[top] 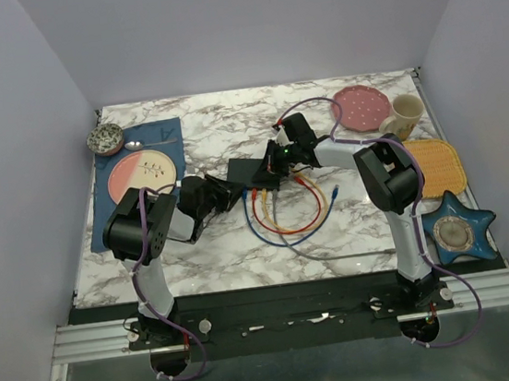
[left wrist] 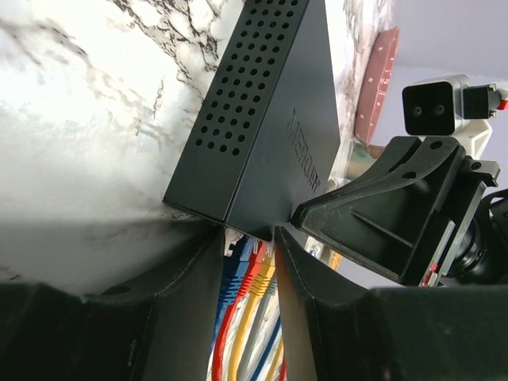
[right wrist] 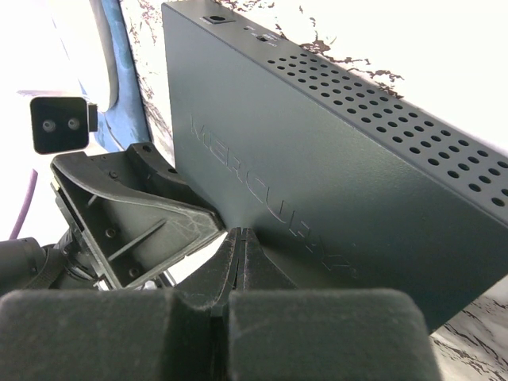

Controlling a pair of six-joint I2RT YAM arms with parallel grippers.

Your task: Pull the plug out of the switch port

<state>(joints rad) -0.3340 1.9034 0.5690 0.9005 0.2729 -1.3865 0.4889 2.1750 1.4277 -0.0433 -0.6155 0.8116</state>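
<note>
Top external view shows the switch [top: 254, 169] lying flat near the middle of the marble counter [top: 210, 131], its socket edge turned toward the near edge, with red, yellow and blue cables [top: 287, 228] looping out from it over the stone. The left gripper [top: 227, 192] reaches in from the near left and meets that socket edge. The right gripper [top: 278, 157] comes from the right and sits on the switch's far right part. From the left wrist view, the left gripper [left wrist: 248, 234] stands released. Its two fingers [left wrist: 186, 302] are parted just short of the switch's [left wrist: 262, 135] near corner, and the blue, red, yellow and white plugs [left wrist: 255, 262] are bunched in the gap between them. None of the plugs is visibly pinched. In the right wrist view the right gripper [right wrist: 238, 238] is clenched on nothing, its closed tips touching the switch's [right wrist: 333, 182] lettered top face. Toward the far left corner a pink-and-cream plate [top: 139, 171] rests on a blue placemat [top: 164, 132], with a speckled bowl [top: 105, 138] beside it. Toward the far right corner sit a pink dotted plate [top: 360, 107] and a cream mug [top: 403, 115]. A yellow woven mat [top: 437, 166] and a blue star-shaped dish [top: 459, 230] lie along the right edge.
</note>
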